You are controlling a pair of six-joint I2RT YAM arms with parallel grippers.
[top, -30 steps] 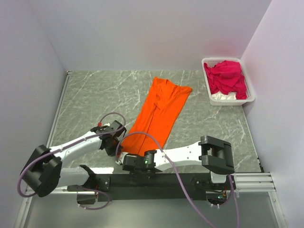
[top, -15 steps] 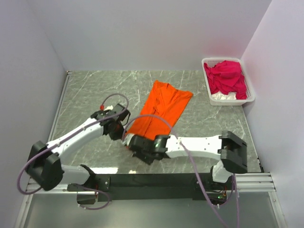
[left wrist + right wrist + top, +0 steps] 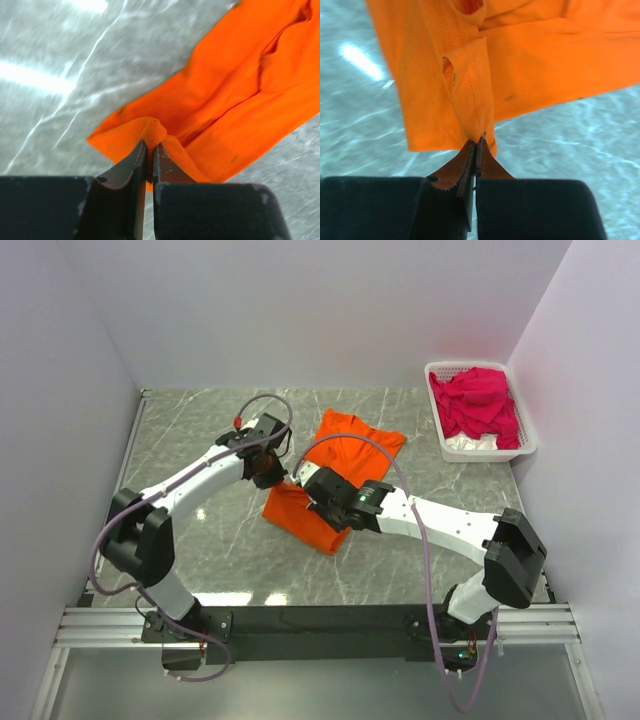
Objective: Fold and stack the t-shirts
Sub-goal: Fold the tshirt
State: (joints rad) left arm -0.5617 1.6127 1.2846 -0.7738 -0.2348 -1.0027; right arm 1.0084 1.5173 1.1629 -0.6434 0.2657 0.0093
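Note:
The orange t-shirt (image 3: 330, 480) lies in the middle of the table, its near end lifted and doubled back over the rest. My left gripper (image 3: 268, 468) is shut on the shirt's left edge; a pinch of orange cloth (image 3: 152, 131) bulges above its fingers. My right gripper (image 3: 322, 490) is shut on a hemmed edge of the same shirt (image 3: 470, 95), which hangs above the table. Magenta-pink t-shirts (image 3: 478, 402) are heaped in the basket at the back right.
The white slotted basket (image 3: 522, 445) stands against the right wall and also holds some white cloth (image 3: 470, 443). The table is grey marbled stone (image 3: 190, 430), walled on the left, back and right.
Both grippers have carried the shirt's near end away from the table's front edge towards the back, folding the long strip over itself. Both arms now reach far out.

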